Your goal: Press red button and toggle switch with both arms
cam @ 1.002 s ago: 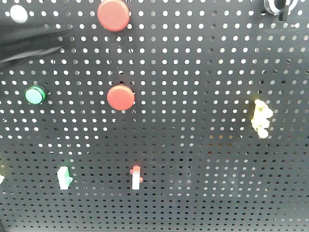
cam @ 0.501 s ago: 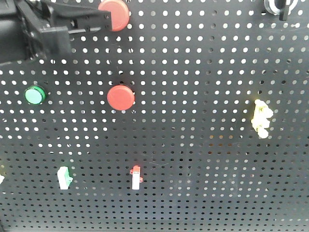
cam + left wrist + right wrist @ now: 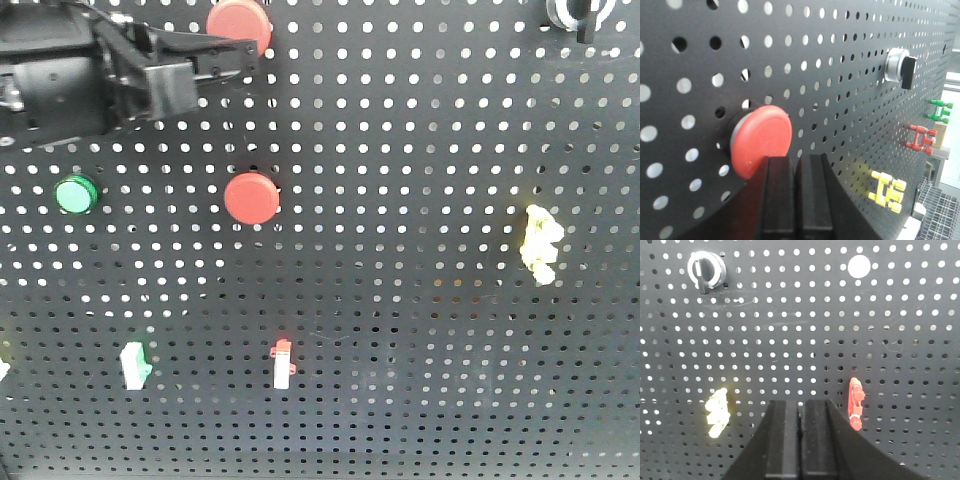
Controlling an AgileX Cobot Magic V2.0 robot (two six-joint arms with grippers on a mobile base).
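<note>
Black perforated metal pegboard (image 3: 420,160) fills every view. Left claw (image 3: 796,162), fingers pressed together, has the round, flat-faced, dark-collared red plastic button (image 3: 761,140) just ahead of its tips, slightly left. Right claw (image 3: 801,407), likewise closed, points between a yellow plastic clip (image 3: 717,412) and a red plastic clip (image 3: 856,402).

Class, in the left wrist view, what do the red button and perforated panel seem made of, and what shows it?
Red button: likely moulded plastic, satin; soft even sheen, uniform colour. Perforated panel: probably painted sheet metal, matte; regular punched holes.
</note>
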